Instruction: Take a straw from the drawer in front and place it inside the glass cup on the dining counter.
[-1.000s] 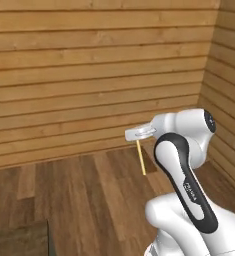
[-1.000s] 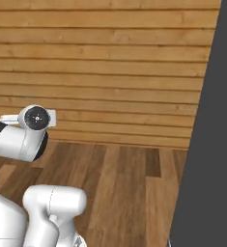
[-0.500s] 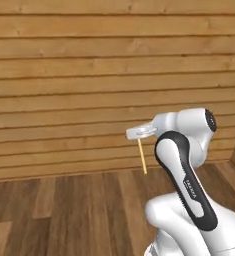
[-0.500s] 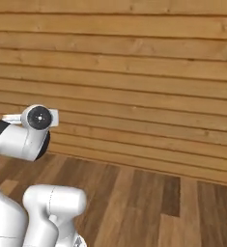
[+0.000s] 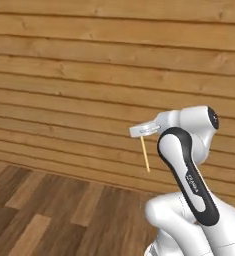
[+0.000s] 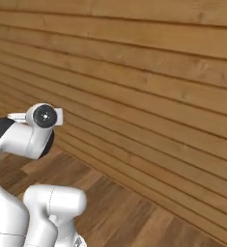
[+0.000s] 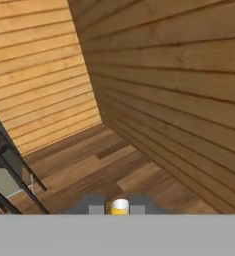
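1. Straw [image 5: 145, 154] already out of the drawer: clamped at its top end in the closed pincer [image 5: 141, 133], hanging down, raised well above the wooden floor [image 5: 49, 210].
2. Seen end-on in the hand view as a pale-yellow tip [image 7: 120, 206] between the fingertips.
3. Faced the plank wall [image 6: 148, 91].
4. Left to do, by judgement: reaching the dining surface and dropping the straw into the glass cup.

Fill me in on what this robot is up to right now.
The white arm is carrying the straw, which hangs down from its gripper, jaws shut on it. Ahead is a wooden plank wall and wood floor. The hand view shows the straw's end between the fingertips.
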